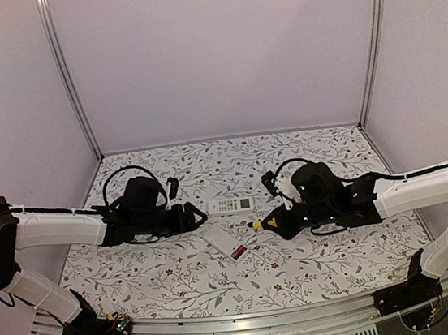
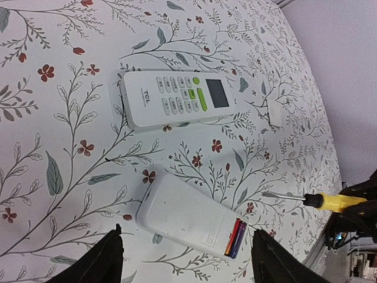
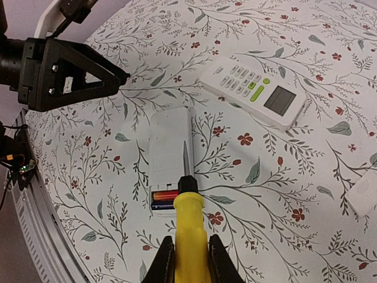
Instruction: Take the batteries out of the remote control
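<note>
A white remote lies face down in the middle of the table (image 1: 227, 245), also in the left wrist view (image 2: 188, 215) and right wrist view (image 3: 169, 150). Its compartment at one end is open, showing the batteries (image 2: 234, 237) (image 3: 165, 199), one red-orange and one dark, side by side. My left gripper (image 2: 188, 265) (image 1: 201, 214) is open and empty, hovering over this remote with a finger to each side. My right gripper (image 3: 190, 262) (image 1: 276, 223) is shut on a yellow-handled screwdriver (image 3: 189, 218) (image 1: 257, 224). Its metal tip (image 3: 186, 156) hangs over the remote's back, just beyond the compartment.
A second white remote (image 1: 231, 205) (image 2: 177, 97) (image 3: 254, 89) lies face up, buttons and screen showing, farther back. A small flat white piece (image 2: 274, 112) (image 3: 364, 193) lies on the floral tablecloth (image 1: 172, 280) to the right of it. Metal frame posts stand at the back corners.
</note>
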You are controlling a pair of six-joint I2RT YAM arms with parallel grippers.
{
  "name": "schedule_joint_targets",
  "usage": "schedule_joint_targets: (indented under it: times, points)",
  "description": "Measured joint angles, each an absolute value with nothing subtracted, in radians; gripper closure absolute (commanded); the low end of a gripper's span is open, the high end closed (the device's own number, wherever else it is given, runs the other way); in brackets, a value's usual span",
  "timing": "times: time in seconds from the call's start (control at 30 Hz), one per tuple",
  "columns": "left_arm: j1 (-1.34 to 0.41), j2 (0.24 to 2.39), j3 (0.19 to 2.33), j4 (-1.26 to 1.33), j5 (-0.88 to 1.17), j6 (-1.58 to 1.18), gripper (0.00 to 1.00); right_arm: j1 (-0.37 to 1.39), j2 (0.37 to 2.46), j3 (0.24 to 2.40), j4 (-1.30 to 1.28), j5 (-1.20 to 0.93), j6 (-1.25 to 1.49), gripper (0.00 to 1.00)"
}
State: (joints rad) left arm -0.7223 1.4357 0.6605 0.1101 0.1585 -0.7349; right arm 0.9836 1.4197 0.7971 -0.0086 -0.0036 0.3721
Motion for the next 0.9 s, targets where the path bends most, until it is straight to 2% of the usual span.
schedule_joint_targets:
  times: [0.37,0.7,0.9]
  points:
    - [-0.772,1.621,0.830,-0.047,0.098,-0.596,0.21,1.013,1.477,0.817,-0.124,0.036,0.332,1.00]
    - [-0.772,1.764,1.076,-0.282,0.180,-0.336,0.06,1.039,1.477,0.846,-0.172,0.035,0.325,1.00]
    - [-0.772,1.818,1.101,-0.377,0.203,-0.221,0.00,1.061,1.477,0.860,-0.197,0.045,0.341,1.00]
